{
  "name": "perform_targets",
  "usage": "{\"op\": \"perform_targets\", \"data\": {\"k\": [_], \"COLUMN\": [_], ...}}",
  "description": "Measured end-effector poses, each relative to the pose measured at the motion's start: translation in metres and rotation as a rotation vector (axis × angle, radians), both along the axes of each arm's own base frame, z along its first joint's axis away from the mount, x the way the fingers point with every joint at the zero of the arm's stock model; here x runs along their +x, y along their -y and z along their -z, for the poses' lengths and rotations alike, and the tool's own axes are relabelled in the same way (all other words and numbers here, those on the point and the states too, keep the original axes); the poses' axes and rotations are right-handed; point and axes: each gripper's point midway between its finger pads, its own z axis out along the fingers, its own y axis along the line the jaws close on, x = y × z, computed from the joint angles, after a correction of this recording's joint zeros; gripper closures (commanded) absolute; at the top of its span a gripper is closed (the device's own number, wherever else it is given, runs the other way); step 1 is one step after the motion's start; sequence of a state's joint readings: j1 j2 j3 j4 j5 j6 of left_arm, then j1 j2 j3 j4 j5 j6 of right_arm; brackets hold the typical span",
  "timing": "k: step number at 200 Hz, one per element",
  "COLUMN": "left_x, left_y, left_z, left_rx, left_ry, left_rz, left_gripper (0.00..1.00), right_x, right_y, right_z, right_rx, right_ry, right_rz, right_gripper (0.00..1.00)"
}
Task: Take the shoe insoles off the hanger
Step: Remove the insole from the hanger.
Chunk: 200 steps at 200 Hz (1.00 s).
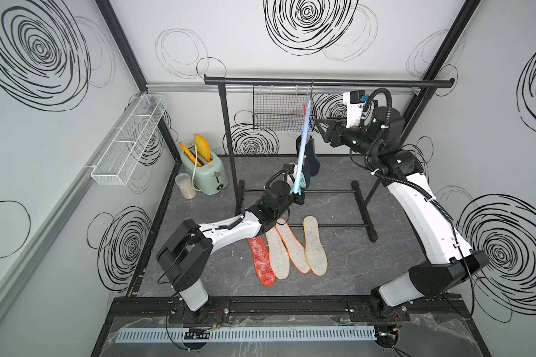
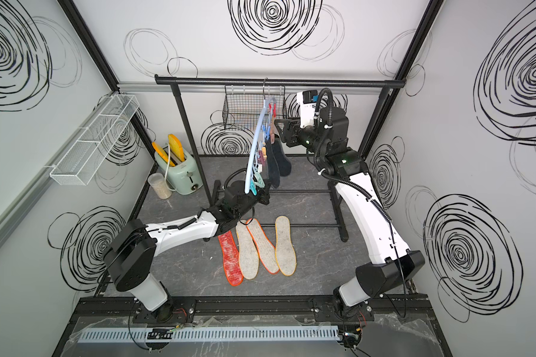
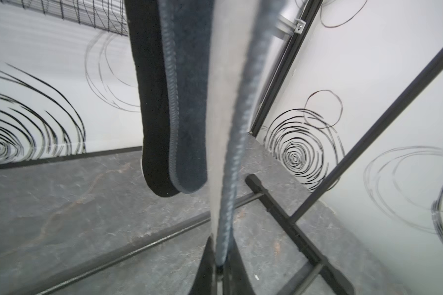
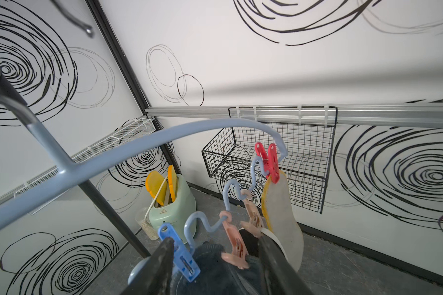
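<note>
The grey insole looks light, floppy; left hand pinches its bottom tip, right hand half open around pegs.

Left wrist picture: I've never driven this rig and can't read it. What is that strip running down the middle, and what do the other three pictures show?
It is a two-armed table robot. Both top views look down from two overhead cameras; the other two come from cameras on the wrists. That strip is a grey-edged insole, hanging from the blue hanger on the black rail; the left gripper is shut on its lower tip. The right gripper is open, up among the pegs, where a yellow-rimmed insole hangs from a red peg. On the table lie four insoles: a red insole and three off-white insoles.
</note>
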<state>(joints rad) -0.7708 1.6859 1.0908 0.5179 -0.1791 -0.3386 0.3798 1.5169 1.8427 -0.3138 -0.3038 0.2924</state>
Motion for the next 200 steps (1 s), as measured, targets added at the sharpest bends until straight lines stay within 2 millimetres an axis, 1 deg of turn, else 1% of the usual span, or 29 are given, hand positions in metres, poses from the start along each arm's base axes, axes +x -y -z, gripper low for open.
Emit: {"op": "perform_targets", "data": {"k": [39,68,102,139,200], "left_x": [0.006,0.010,0.014,0.018,0.022], "left_y": [-0.011,-0.021,-0.031,-0.042,-0.057], "left_z": [0.000,0.002,0.003,0.000,-0.004], "left_rx": [0.034,0.096,0.152,0.219,0.334], "left_ry": [0.020,0.043,0.065,0.097,0.148], "left_rz": [-0.071,-0.150,-0.201,-0.259,-0.327], "left_gripper": [1.00,1.00,1.00,1.00,1.00], "right_x": [-0.001,-0.002,-0.004,-0.007,-0.008], "right_y": [0.002,0.002,0.001,-0.005,-0.008], "right_z": [0.000,0.003,0.006,-0.004,-0.008], "right_rx": [0.015,0.021,0.025,0.037,0.040], "right_ry": [-0.013,-0.031,-0.061,-0.062,-0.062], "right_rz": [-0.002,-0.008,-0.017,-0.030,-0.039], "right_gripper": [0.45,0.45,0.45,0.45,0.45]}}
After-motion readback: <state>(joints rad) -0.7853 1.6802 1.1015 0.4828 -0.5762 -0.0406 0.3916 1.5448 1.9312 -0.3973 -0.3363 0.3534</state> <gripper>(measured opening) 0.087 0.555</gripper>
